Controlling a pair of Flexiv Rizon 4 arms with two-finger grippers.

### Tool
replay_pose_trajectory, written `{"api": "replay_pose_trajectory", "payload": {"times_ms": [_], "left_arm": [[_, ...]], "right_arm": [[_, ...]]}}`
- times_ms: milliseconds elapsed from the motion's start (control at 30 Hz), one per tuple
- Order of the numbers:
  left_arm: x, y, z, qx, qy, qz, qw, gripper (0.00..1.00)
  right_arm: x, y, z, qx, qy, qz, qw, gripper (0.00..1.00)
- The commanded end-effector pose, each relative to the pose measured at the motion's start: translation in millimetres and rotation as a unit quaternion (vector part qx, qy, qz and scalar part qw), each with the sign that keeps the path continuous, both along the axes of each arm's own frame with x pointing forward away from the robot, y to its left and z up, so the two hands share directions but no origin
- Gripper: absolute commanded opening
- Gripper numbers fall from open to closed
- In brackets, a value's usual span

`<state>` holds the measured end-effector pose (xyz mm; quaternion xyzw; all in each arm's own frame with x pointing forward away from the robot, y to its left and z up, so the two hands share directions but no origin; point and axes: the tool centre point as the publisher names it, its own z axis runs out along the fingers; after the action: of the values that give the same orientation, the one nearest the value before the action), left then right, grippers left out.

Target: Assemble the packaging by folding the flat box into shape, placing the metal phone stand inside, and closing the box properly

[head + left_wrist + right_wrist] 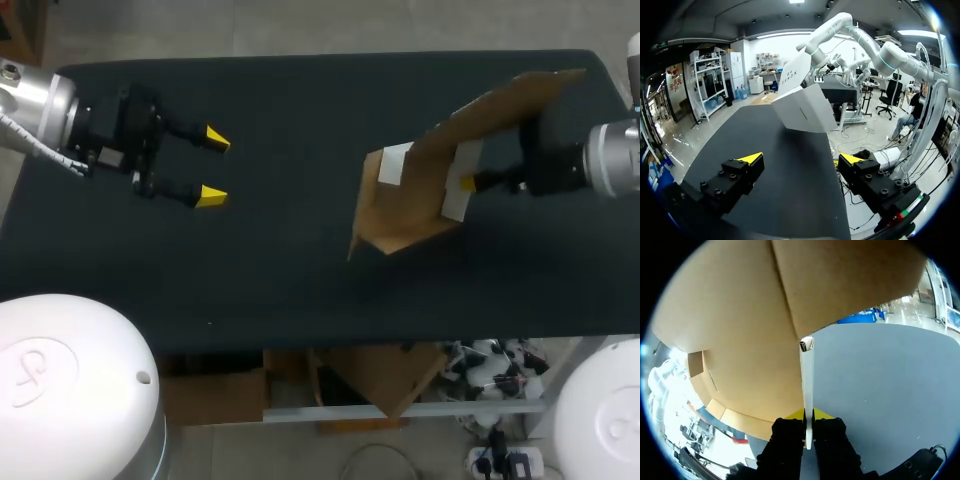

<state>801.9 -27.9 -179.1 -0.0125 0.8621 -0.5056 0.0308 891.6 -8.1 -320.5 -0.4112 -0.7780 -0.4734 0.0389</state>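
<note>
Over black table [270,290], right end effector [467,184] clamps box [395,225] panel.

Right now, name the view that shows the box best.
Head view: the whole half-folded box shows there. The left wrist view sees its white outside from afar; the right wrist view only close brown panels.

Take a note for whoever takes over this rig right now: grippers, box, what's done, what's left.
Left gripper: jaws open, empty, over the table's left side.
Right gripper: jaws shut on a flap of the cardboard box, held tilted right of centre.
Done: box partly folded.
Left: finish shaping, put in the phone stand (not in view), close.
</note>
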Motion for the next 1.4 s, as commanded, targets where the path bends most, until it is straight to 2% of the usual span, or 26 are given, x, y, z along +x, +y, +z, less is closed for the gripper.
{"api": "replay_pose_trajectory", "payload": {"times_ms": [33,167,200,367,533,733,967,1067,1167,1400], "left_arm": [[0.0,0.8,0.8,0.001,0.001,-0.001,1.0,1.0],[0.0,0.8,0.8,0.001,0.001,-0.001,1.0,1.0],[0.0,0.8,0.8,0.001,0.001,-0.001,1.0,1.0],[0.3,-1.6,0.1,0.002,0.001,-0.003,1.0,1.0],[1.1,-0.7,-2.5,0.003,0.002,-0.002,1.0,1.0],[0.0,4.5,-2.2,0.004,0.0,0.003,1.0,1.0],[-1.6,6.4,-4.2,0.018,-0.001,0.006,1.0,1.0],[-1.3,6.1,-6.0,0.028,0.001,0.008,1.0,1.0],[0.4,5.9,-8.4,0.034,0.005,0.009,0.999,1.0],[5.7,5.8,-13.2,0.05,0.011,0.004,0.999,1.0]], "right_arm": [[2.6,-3.4,1.3,0.054,0.024,0.063,0.996,0.0],[2.6,-3.4,1.3,0.054,0.024,0.063,0.996,0.0],[4.3,-3.3,-0.2,0.062,0.037,0.063,0.995,0.0],[10.6,-2.3,1.8,0.038,0.08,0.029,0.996,0.0],[15.2,-1.2,8.5,0.008,0.105,-0.009,0.994,0.0],[17.2,4.3,11.8,-0.016,0.141,-0.021,0.99,0.0],[17.0,10.7,4.4,-0.078,0.213,-0.053,0.972,0.0],[14.7,10.9,1.7,-0.104,0.229,-0.077,0.965,0.0],[11.5,10.3,-1.4,-0.128,0.239,-0.111,0.956,0.0],[4.3,9.1,-4.3,-0.156,0.244,-0.153,0.945,0.0]]}}
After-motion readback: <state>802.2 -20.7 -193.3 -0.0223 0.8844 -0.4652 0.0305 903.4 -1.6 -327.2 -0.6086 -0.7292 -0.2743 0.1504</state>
